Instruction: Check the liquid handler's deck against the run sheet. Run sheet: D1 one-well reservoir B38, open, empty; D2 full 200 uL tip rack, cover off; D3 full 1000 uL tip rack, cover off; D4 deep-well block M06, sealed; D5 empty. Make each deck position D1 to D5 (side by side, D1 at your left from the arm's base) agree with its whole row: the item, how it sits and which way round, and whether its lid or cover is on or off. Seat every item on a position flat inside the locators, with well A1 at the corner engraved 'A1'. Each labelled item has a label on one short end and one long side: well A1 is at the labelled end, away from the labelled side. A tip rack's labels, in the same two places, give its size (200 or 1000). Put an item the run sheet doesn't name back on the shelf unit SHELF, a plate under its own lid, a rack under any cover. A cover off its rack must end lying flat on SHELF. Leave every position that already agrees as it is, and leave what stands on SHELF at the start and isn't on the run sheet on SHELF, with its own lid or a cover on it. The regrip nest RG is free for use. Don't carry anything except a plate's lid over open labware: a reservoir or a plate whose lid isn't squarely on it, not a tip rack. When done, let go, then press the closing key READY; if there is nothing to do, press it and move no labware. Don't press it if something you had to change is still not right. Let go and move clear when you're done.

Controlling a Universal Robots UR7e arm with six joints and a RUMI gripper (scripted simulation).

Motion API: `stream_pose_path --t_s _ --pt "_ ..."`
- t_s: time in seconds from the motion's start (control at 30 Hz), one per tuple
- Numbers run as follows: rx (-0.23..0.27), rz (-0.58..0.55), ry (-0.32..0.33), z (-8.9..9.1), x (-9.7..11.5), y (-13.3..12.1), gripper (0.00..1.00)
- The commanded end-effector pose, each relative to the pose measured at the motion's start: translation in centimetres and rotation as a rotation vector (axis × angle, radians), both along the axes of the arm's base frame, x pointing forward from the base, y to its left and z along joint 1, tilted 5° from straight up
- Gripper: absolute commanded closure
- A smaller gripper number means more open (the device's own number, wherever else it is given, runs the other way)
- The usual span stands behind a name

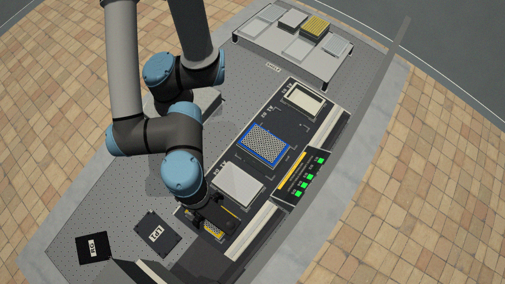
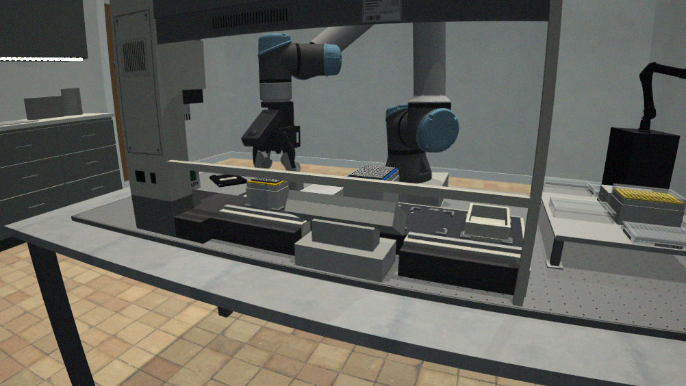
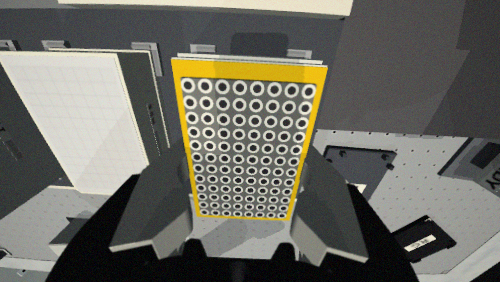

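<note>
A yellow-topped tip rack point(image 1: 214, 229) point(image 2: 266, 191) point(image 3: 247, 145), cover off and full of tips, stands on deck position D5 at the near end of the deck. My gripper point(image 1: 211, 224) point(image 2: 274, 165) point(image 3: 247, 138) is down over the rack's near end, and its two jaws are shut on the rack's long sides. A sealed white deep-well block point(image 1: 237, 183) point(image 2: 321, 189) point(image 3: 80, 125) sits at D4. A blue-topped tip rack point(image 1: 263, 143) point(image 2: 373, 171) with no cover sits at D3. D2 point(image 1: 288, 121) is bare. An open white reservoir point(image 1: 304, 99) point(image 2: 488, 220) sits at D1.
SHELF point(image 1: 275, 37) holds a second yellow tip rack point(image 1: 314, 26) point(image 2: 645, 203), a lidded grey block point(image 1: 292, 19), clear covers and plates. The RG nest point(image 1: 95, 246) and pad LP1 point(image 1: 157, 233) lie beside D5. A status panel point(image 1: 307, 174) and the handler's crossbar point(image 2: 335, 181) border the deck.
</note>
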State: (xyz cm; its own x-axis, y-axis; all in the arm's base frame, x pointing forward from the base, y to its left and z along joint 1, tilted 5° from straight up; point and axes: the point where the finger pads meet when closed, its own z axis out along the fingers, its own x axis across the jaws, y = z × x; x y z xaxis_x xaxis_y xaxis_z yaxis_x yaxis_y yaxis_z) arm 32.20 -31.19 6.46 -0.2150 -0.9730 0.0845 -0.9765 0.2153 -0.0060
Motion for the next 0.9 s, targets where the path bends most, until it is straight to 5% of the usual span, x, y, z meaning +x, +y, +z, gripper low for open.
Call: stream_pose_path --t_s 0.0,0.37,0.87 --pt "-0.001 0.0 -0.001 0.0 0.0 0.0 1.0" --pt "-0.001 0.0 -0.001 0.2 0.0 0.0 1.0" --pt "-0.001 0.0 -0.001 2.7 0.0 0.2 1.0"
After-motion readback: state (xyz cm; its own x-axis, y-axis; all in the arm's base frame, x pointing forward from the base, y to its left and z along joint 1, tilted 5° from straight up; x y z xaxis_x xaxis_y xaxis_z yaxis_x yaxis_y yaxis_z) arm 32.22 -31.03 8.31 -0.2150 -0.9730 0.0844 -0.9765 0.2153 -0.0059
